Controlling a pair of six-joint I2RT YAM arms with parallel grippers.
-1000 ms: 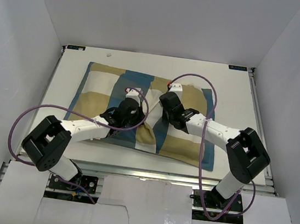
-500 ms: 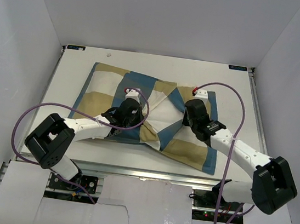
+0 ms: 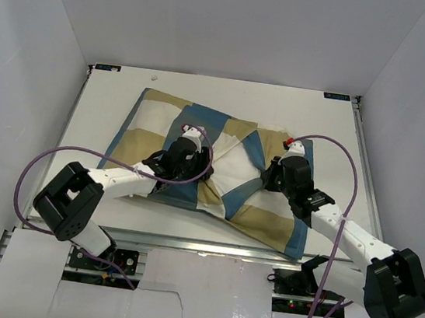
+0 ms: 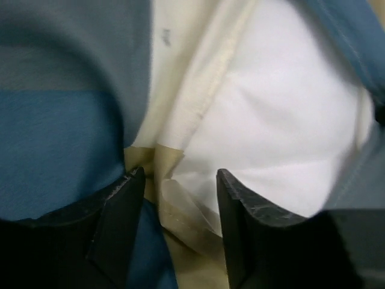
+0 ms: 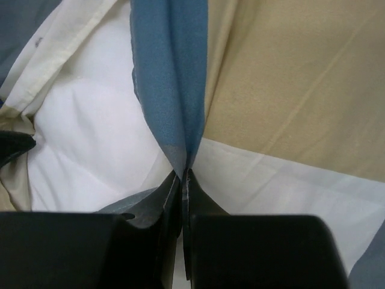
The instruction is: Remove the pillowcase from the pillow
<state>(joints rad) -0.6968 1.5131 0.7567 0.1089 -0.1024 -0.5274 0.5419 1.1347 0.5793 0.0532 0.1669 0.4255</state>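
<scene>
The checked blue, tan and cream pillowcase [image 3: 142, 147] lies across the table with its mouth pulled open in the middle. The white pillow [image 3: 235, 167] shows through that gap. My left gripper [image 3: 201, 172] sits at the left edge of the opening. In the left wrist view it [image 4: 180, 182] is open, with a loose tan hem of the pillowcase [image 4: 60, 150] lying between the fingers and the pillow [image 4: 283, 120] just beyond. My right gripper [image 3: 266, 180] is at the right edge, shut [image 5: 182, 173] on a blue fold of the pillowcase [image 5: 171, 90], beside the pillow [image 5: 90, 132].
The white table [image 3: 102, 105] is boxed in by white walls at the left, back and right. Purple cables loop from both arms over the fabric. The pillowcase's lower right corner reaches close to the table's near edge [image 3: 294, 252].
My left gripper has opened and let go of the pillowcase edge. The right gripper shut on the blue fold and pulled it right, widening the opening and exposing more pillow.
</scene>
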